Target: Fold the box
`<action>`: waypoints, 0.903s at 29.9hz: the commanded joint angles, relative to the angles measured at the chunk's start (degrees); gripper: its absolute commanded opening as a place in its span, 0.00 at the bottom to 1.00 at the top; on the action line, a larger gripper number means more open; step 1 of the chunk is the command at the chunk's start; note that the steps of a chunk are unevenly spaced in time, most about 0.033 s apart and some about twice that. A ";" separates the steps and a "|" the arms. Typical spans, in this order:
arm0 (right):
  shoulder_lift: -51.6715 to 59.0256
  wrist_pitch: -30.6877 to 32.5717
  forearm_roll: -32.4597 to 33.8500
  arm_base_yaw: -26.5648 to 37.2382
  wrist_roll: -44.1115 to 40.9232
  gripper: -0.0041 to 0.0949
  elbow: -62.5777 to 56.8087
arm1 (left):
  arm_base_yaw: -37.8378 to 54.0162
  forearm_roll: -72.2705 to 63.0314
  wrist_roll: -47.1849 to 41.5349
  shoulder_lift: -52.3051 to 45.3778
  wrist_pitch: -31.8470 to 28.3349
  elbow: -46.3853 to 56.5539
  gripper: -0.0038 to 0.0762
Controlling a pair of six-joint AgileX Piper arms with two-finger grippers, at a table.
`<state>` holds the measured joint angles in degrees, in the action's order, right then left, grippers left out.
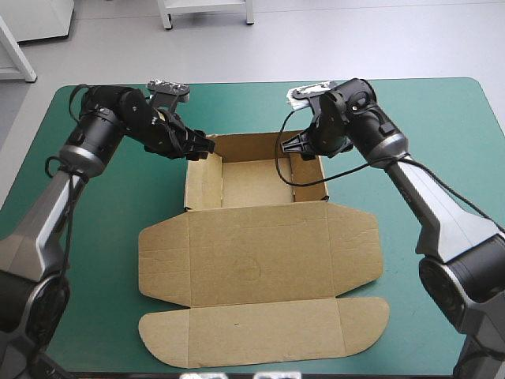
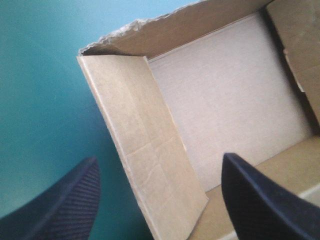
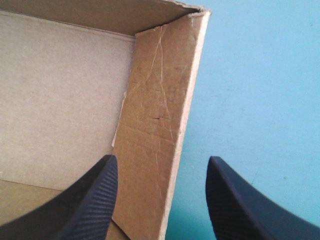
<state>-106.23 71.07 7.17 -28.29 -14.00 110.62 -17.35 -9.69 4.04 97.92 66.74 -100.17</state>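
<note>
On the table (image 1: 442,158): the box (image 1: 260,260) lay central, lid flat toward the near edge.
Tray (image 1: 256,183): far half, walls raised, both grippers above it.
Left gripper (image 1: 203,147): spread, above the tray's left wall.
Right gripper (image 1: 297,145): spread, above the right wall.

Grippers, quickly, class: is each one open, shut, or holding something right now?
Left gripper: open, both fingers above the box's left wall, holding nothing.
Right gripper: open, above the box's right wall, holding nothing.
</note>
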 commanded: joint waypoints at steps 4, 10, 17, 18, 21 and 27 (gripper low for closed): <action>8.72 0.30 0.53 -0.11 1.77 0.55 1.90 | -0.39 -2.63 2.90 -15.08 -9.08 9.34 0.65; 10.80 0.30 0.67 -0.11 2.58 0.55 0.16 | -0.39 -2.64 3.11 -29.04 -19.39 27.62 0.64; 10.68 0.30 1.64 -0.11 2.73 0.53 -0.29 | -0.39 -1.97 3.11 -43.29 -27.18 44.71 0.64; 10.68 0.30 1.90 -0.11 2.73 0.53 -0.29 | -0.39 -1.79 3.11 -45.06 -27.30 46.58 0.64; 10.68 0.30 1.90 -0.11 2.73 0.54 -0.29 | -0.39 -1.79 3.11 -50.14 -27.20 51.58 0.64; 8.32 0.30 5.39 -0.11 2.51 0.64 -0.29 | -0.39 -1.79 2.73 -59.05 -26.66 58.33 0.64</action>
<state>-98.97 71.47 9.74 -28.29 -11.86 108.87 -17.35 -10.67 6.92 42.78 43.32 -42.64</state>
